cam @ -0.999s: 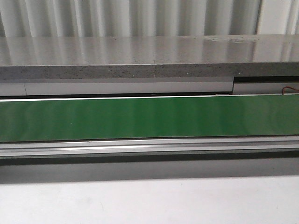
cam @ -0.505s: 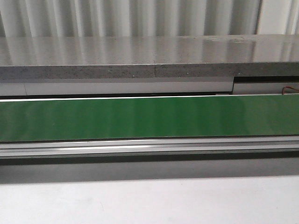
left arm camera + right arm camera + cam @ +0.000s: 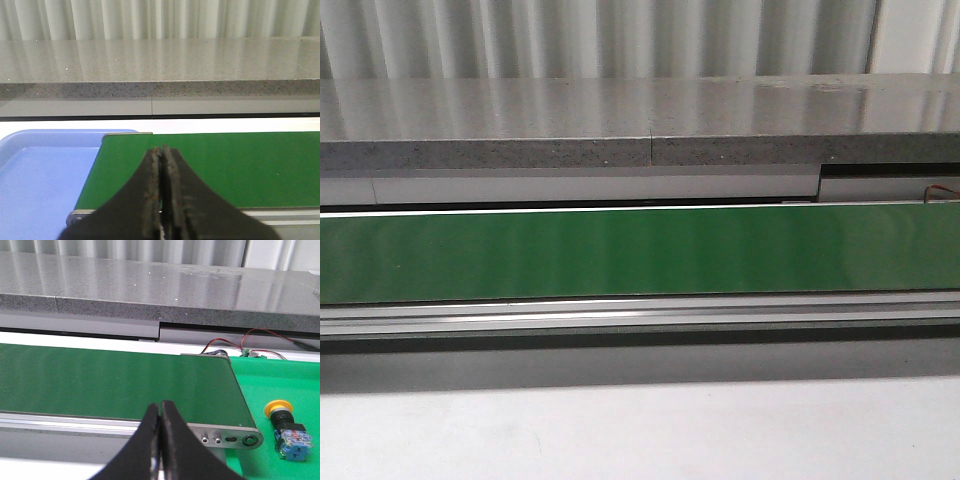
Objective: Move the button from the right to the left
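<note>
At the far left, the left wrist view shows a pale blue tray [image 3: 35,175] lying just beside the end of the green belt [image 3: 220,167]. The left gripper [image 3: 163,160] hangs over that end of the belt with its two dark fingers [image 3: 150,200] pressed together, nothing between them. Behind the belt runs a speckled grey counter [image 3: 160,65], and behind that a ribbed pale wall [image 3: 150,20].

In the front view the belt [image 3: 640,250] spans the whole width, bare, with a metal rail [image 3: 640,315] along its near edge and a white table [image 3: 640,430] in front. The counter [image 3: 570,125] crosses behind it. Neither gripper nor the button shows in this view.

The right wrist view takes in the right end of the belt [image 3: 110,385], capped by a metal end piece [image 3: 230,437] with small holes. The right gripper [image 3: 159,412] sits over the near edge of the belt, its fingers [image 3: 172,440] closed on each other and empty. Past the belt's end lies a green mat [image 3: 280,385], and on it the button [image 3: 287,427] rests on its side: yellow-orange round cap toward the counter, dark neck, blue block body toward the camera. It lies well apart from the right gripper, beyond the end piece and to the outer side, touching neither finger. Red and black wires [image 3: 250,342] trail along the back of the mat under the counter [image 3: 150,290].
</note>
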Robot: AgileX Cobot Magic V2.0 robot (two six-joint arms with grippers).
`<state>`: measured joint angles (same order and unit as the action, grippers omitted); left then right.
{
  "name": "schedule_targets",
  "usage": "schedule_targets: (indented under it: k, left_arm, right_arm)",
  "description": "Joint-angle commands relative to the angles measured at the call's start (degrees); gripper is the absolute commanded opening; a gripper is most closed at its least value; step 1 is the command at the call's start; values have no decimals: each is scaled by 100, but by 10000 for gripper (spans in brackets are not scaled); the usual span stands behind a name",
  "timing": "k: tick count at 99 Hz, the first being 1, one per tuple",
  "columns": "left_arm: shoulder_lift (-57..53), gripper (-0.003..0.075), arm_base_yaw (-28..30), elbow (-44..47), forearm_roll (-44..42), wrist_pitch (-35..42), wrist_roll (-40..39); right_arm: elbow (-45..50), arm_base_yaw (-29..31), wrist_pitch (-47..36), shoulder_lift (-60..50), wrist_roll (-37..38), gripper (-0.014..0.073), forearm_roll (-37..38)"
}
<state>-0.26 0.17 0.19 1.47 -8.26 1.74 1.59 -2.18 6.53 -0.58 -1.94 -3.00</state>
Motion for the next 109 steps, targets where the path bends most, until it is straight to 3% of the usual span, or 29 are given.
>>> schedule_targets:
  k: [1, 43, 109]
  left_arm:
    - [-184, -20, -4, 221, 8, 458, -37]
    - [-184, -20, -4, 221, 8, 458, -37]
    - [-184, -20, -4, 221, 8, 458, -37]
  right_arm:
    - [-250, 1, -365, -113, -2, -67, 55]
    - [-1648, 1, 990, 326, -2, -67, 60]
    - [-3692, 1, 3166, 3652, -2, -66, 50]
